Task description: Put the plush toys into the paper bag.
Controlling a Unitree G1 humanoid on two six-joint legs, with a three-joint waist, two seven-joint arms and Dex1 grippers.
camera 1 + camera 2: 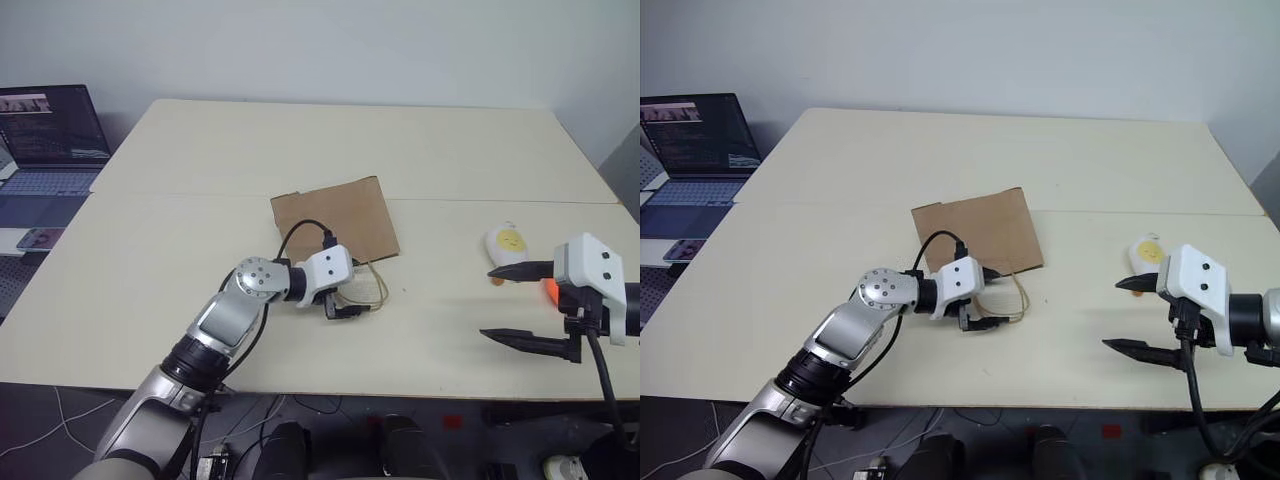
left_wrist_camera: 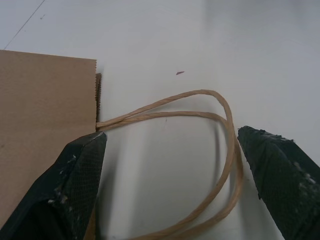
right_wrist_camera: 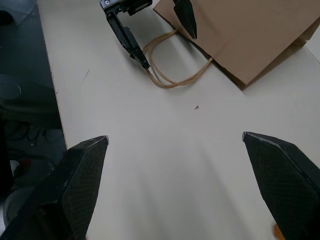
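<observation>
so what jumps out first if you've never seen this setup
A flat brown paper bag lies mid-table, and the left end effector straddles its cord handles, jaws open. At the table's right edge, a white plush toy lies just beyond the open right end effector.

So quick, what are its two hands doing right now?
Left hand: open, straddling the paper bag's handles, holding nothing.
Right hand: open, empty.

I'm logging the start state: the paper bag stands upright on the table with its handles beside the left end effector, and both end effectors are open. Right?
Not quite: the paper bag lies flat on the table, as the left eye view shows. Its handles do lie by the open left end effector, and the right end effector is open too.
</observation>
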